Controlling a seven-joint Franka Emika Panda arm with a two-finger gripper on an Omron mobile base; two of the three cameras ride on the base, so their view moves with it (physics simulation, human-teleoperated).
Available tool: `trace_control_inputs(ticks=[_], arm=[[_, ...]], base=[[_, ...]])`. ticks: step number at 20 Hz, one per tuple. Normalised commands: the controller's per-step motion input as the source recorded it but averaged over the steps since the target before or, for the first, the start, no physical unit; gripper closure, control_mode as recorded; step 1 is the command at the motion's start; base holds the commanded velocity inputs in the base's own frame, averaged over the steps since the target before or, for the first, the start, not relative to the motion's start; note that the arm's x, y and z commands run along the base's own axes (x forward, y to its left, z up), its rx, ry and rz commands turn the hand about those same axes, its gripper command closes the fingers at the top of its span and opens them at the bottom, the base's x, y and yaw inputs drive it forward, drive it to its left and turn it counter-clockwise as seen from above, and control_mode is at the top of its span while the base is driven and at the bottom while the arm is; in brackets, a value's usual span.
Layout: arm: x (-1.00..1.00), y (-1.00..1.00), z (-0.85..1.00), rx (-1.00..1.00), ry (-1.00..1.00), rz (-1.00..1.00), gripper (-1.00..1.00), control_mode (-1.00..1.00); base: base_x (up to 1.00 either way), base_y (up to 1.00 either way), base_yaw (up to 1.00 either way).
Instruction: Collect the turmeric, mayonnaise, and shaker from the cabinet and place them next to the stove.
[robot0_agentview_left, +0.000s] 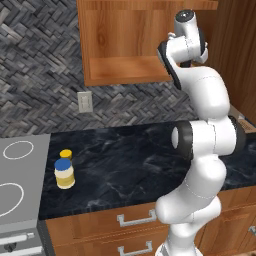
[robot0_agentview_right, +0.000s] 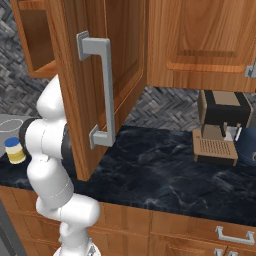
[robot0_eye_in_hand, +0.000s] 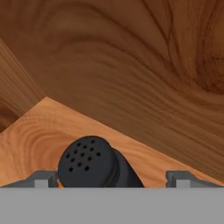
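shaker (robot0_eye_in_hand: 89, 162) between open tool (robot0_eye_in_hand: 113, 178) fingertips

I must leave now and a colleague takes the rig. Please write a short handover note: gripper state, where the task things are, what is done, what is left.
Gripper: open, inside the cabinet, one finger on each side of the shaker, not closed on it.
Shaker: stands upright on the cabinet's wood.
Mayonnaise and turmeric: stand on the black counter beside the stove, turmeric just behind the mayonnaise.
Done: two of three items placed.
Left: grasp the shaker, carry it out, set it by the stove.
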Motion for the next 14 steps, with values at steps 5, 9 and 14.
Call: trace_control_inputs(ticks=[5,9,14], arm=[[0.00,0.00,-0.08,0.00,0.00,0.00,1.00,-1.00],[0.00,0.00,-0.01,0.00,0.00,0.00,1.00,-1.00],[0.00,0.00,-0.01,0.00,0.00,0.00,1.00,-1.00]], base=[[0.00,0.00,0.00],[0.00,0.00,0.00],[0.00,0.00,0.00]])
